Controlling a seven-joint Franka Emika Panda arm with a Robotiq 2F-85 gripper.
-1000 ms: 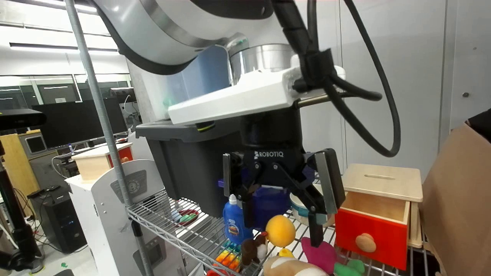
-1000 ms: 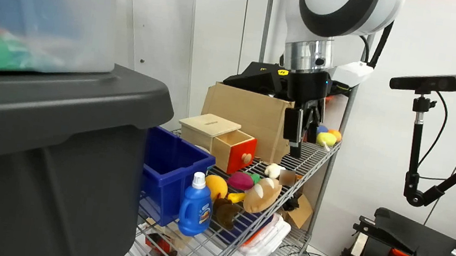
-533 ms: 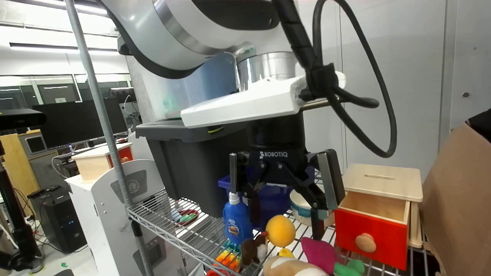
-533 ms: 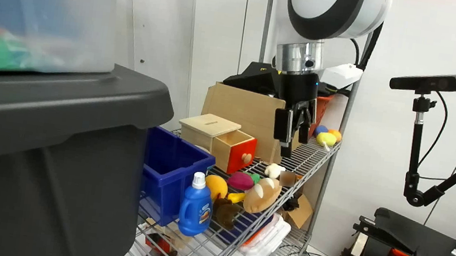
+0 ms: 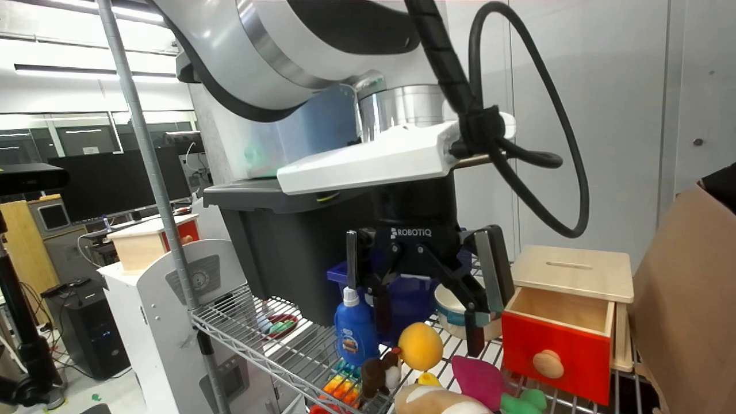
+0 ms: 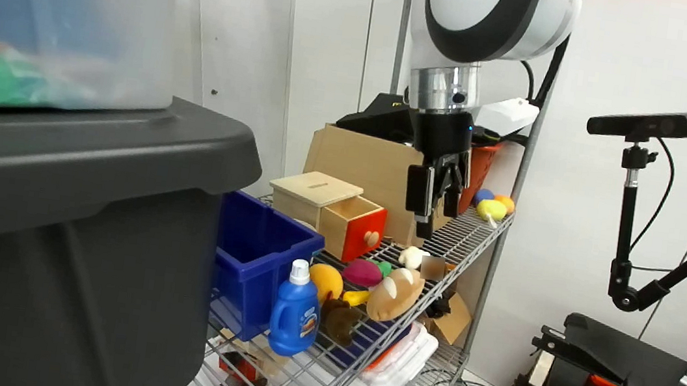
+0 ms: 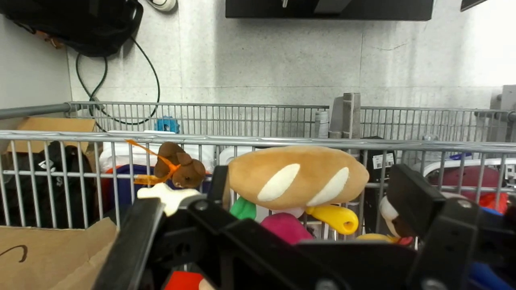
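My gripper [image 5: 429,340] is open and empty, pointing down above the wire shelf; it also shows in an exterior view [image 6: 436,219] and the wrist view [image 7: 319,186]. In the wrist view a tan plush bread loaf [image 7: 298,177] with white stripes lies below and between the fingers, apart from them. Beside the loaf are a yellow toy [image 7: 334,218], a magenta plush [image 7: 284,228] with a green part, and a brown-and-white toy partly hidden by a finger. A brown plush [image 7: 177,166] with an orange ribbon and a white plush [image 7: 169,196] lie left of the loaf.
A wooden box with its red drawer [image 5: 558,351] pulled out stands on the shelf. A blue bin [image 6: 268,275], a blue detergent bottle [image 6: 295,311] and an orange-yellow ball [image 5: 421,346] are near. A dark grey tote [image 6: 59,263] and a cardboard box [image 6: 367,163] flank them.
The open gripper has shifted right and slightly lower in one exterior view, and left in another, toward the wooden box. The movement is smaller in the last half second. The shelf objects have not moved.
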